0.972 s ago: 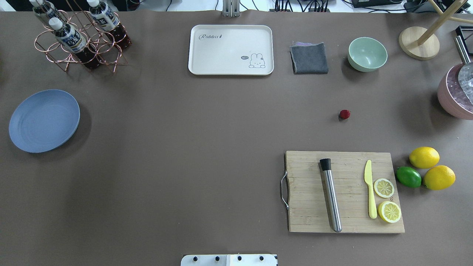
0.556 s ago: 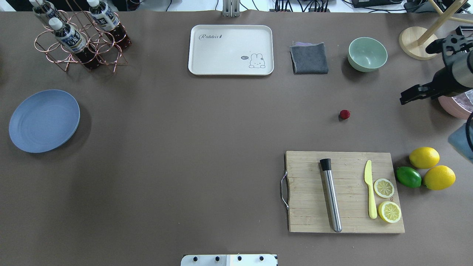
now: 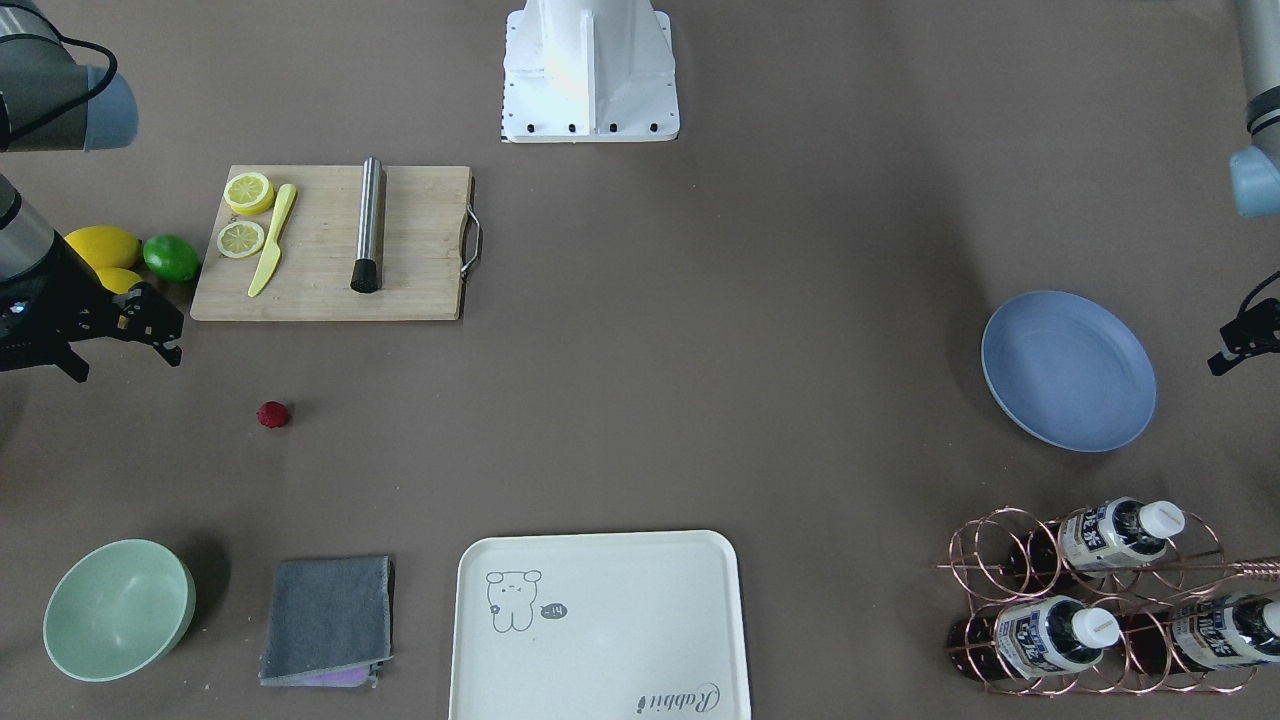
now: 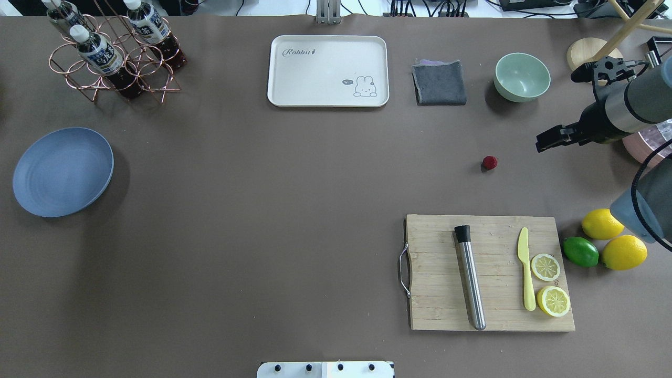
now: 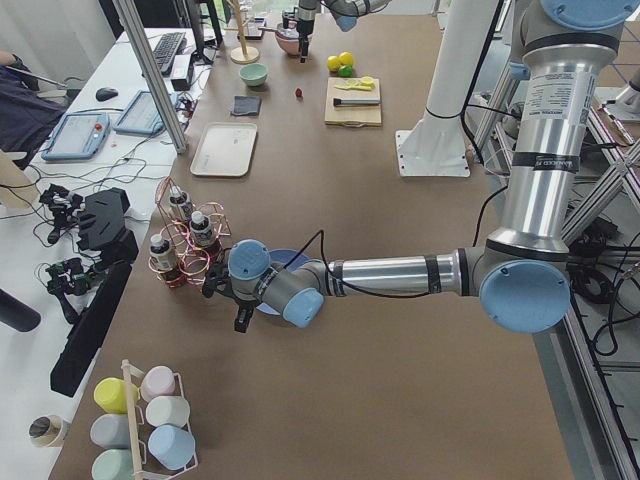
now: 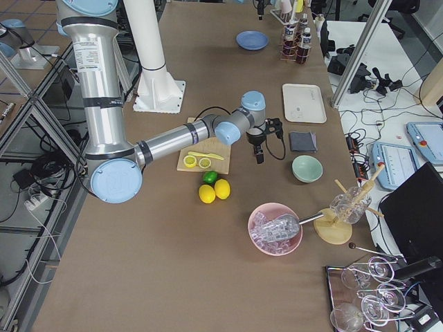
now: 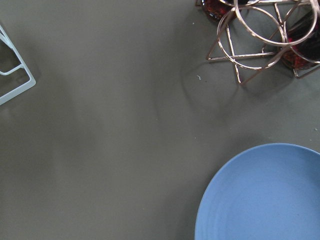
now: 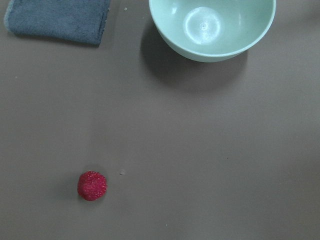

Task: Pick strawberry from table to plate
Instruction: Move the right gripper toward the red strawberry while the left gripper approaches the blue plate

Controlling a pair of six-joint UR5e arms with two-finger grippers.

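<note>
The strawberry (image 4: 490, 163) (image 3: 272, 414) (image 8: 92, 185) is a small dark-red bumpy berry lying alone on the brown table (image 4: 273, 210), right of centre. The blue plate (image 4: 63, 171) (image 3: 1068, 370) (image 7: 265, 195) sits far off at the table's left side, with nothing on it. My right gripper (image 4: 542, 143) (image 3: 165, 335) hovers to the right of the berry, apart from it, its jaws open with nothing between them. My left gripper (image 3: 1235, 345) hangs beside the plate's outer edge, its jaws wide open with nothing between them.
A wooden cutting board (image 4: 436, 294) with a steel muddler, yellow knife and lemon slices lies below the berry. Two lemons and a lime (image 4: 580, 251) sit to its right. A green bowl (image 4: 522, 76), grey cloth (image 4: 439, 83), cream tray (image 4: 328, 71) and bottle rack (image 4: 113, 52) line the far edge.
My right arm has come in from the right edge and moved left toward the strawberry. Berry and plate have not moved.
</note>
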